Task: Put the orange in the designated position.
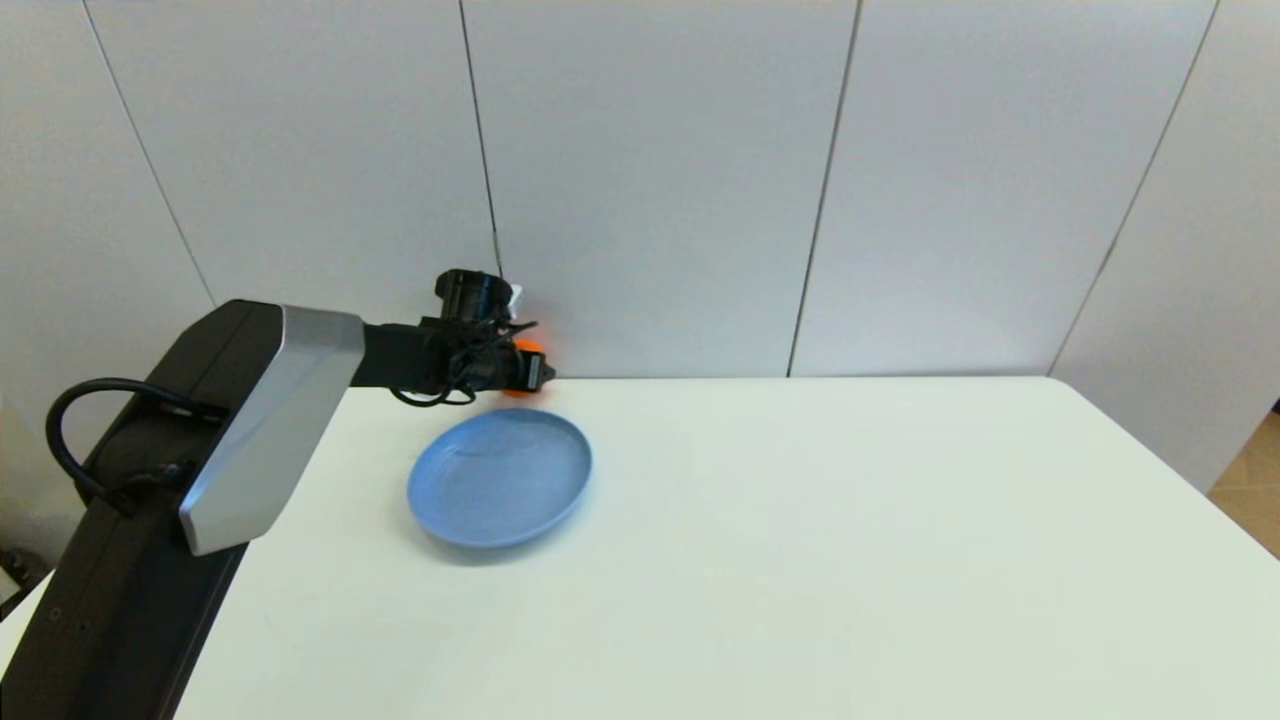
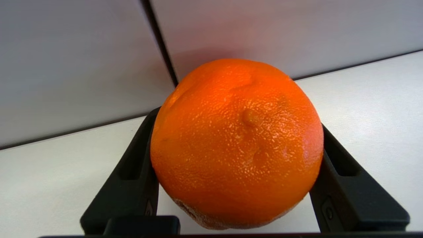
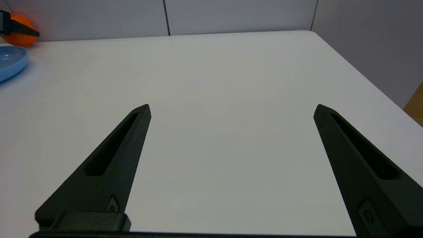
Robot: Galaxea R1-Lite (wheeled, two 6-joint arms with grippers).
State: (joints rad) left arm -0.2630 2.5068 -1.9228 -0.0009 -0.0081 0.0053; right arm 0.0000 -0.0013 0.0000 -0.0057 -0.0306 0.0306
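Left wrist view gives you the clearest look: the left gripper (image 2: 236, 158) has its two black fingers (image 2: 132, 172) pressed against either side of the orange (image 2: 236, 145), so the jaws are closed on the fruit and holding it between them. The dimpled skin fills the middle of that picture, with a small nub showing on its facing side. Below and behind the fruit you see the white table (image 2: 370, 109), and close behind that the grey panelled wall (image 2: 66, 66) with a dark seam running down it.

From the head view, you find the left gripper (image 1: 530, 365) reaching out to the far edge of the table (image 1: 850, 550), right by the wall (image 1: 650, 180). The orange (image 1: 524, 349) shows only as a small bright patch among the black fingers. Whether it rests on the tabletop or hangs just above it, you cannot tell. The blue plate (image 1: 500, 478) lies just nearer the robot than the gripper, and the orange is beyond its far rim, not on it.

Your right gripper (image 3: 231, 109) hovers low over bare table well off to the right, its jaws spread wide with nothing between them. In its view the orange (image 3: 19, 34) and the plate's edge (image 3: 11, 62) sit far off in the corner.
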